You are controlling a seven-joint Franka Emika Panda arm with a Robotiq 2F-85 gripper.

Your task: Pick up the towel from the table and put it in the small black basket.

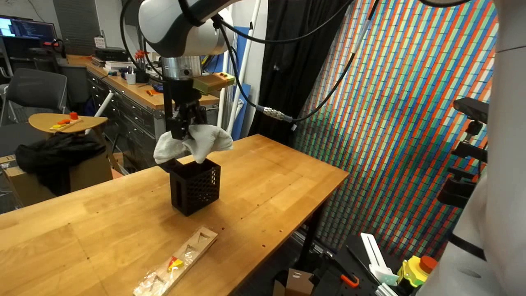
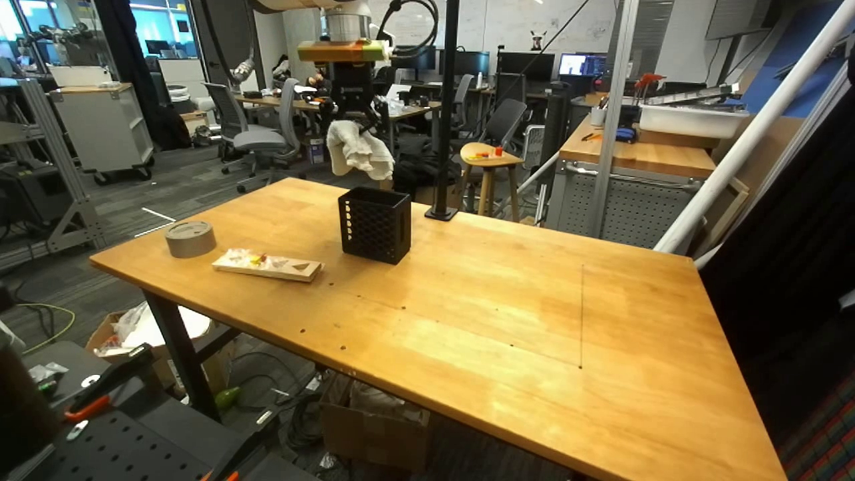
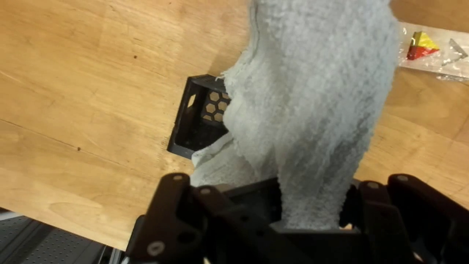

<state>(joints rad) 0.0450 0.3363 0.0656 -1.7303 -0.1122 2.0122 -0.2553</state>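
Note:
The white towel hangs bunched from my gripper, which is shut on it. It also shows in an exterior view below the gripper, with a small gap above the basket's rim. The small black basket stands upright on the table, and it also shows in an exterior view. In the wrist view the towel fills the middle, held between the fingers. It covers much of the basket, whose open inside shows at the towel's left. The fingertips are hidden by the towel.
A wooden shape board in clear wrap lies near the basket, and shows in an exterior view. A roll of tape sits at a table corner. A black post rises from the table's edge close to the basket.

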